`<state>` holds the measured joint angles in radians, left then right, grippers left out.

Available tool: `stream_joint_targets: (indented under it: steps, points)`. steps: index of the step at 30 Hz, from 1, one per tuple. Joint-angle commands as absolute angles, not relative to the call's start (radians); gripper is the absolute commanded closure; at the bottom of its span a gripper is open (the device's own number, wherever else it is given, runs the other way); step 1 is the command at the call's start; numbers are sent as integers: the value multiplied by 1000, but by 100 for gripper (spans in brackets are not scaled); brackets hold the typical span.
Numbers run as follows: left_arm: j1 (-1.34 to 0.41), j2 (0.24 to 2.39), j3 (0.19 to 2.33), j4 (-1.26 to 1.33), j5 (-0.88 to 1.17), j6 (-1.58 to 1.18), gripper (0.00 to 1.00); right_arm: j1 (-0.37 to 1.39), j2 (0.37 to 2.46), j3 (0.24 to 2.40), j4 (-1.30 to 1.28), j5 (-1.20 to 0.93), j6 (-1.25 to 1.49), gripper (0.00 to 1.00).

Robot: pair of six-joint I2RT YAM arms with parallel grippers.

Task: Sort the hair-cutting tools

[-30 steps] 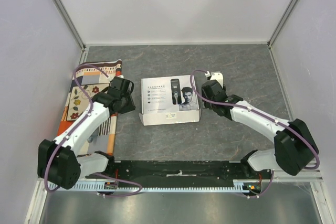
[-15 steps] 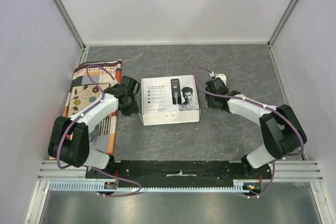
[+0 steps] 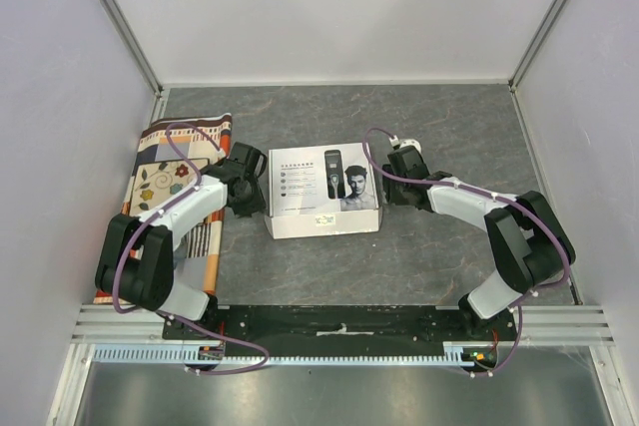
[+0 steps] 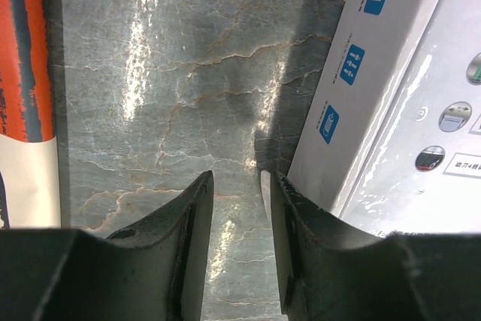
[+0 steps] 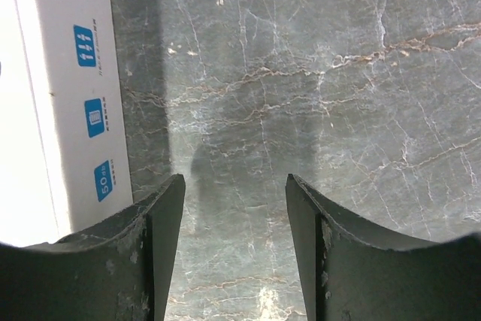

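The hair-cutting tools are out of view. A closed white box [image 3: 322,190] with a clipper and a man's face printed on its lid lies in the middle of the grey stone table. My left gripper [image 3: 259,190] [image 4: 240,186] is low at the box's left side, open and empty. Its right finger [image 4: 289,231] is against the box's side wall [image 4: 353,88]. My right gripper [image 3: 390,187] [image 5: 234,186] is low at the box's right side, open wider, with only table between its fingers. Its left finger [image 5: 154,223] is close to the box wall [image 5: 71,103].
A patterned cloth [image 3: 160,187] with orange, flowers and stripes lies along the table's left side, and its orange edge [image 4: 26,58] shows in the left wrist view. Pale walls enclose the table on three sides. The arm bases stand on a black rail [image 3: 339,324] at the near edge.
Both arms have folded in and dropped lower, bringing the grippers down beside the box's two short sides. The box has not moved.
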<state>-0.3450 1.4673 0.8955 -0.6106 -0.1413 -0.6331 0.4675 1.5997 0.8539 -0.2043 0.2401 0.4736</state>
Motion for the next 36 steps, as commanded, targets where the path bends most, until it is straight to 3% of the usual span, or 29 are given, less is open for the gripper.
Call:
stream_joint_targets:
  steps: [1, 13, 36]
  points:
    - [-339, 1486, 936, -571, -129, -657, 57, 469, 1586, 896, -143, 219, 453, 37]
    - [-339, 1482, 896, -548, -80, -667, 58, 469, 1577, 870, -115, 94, 433, 39]
    - [-347, 1427, 810, -555, -12, -661, 61, 502, 1537, 853, -247, 83, 420, 41]
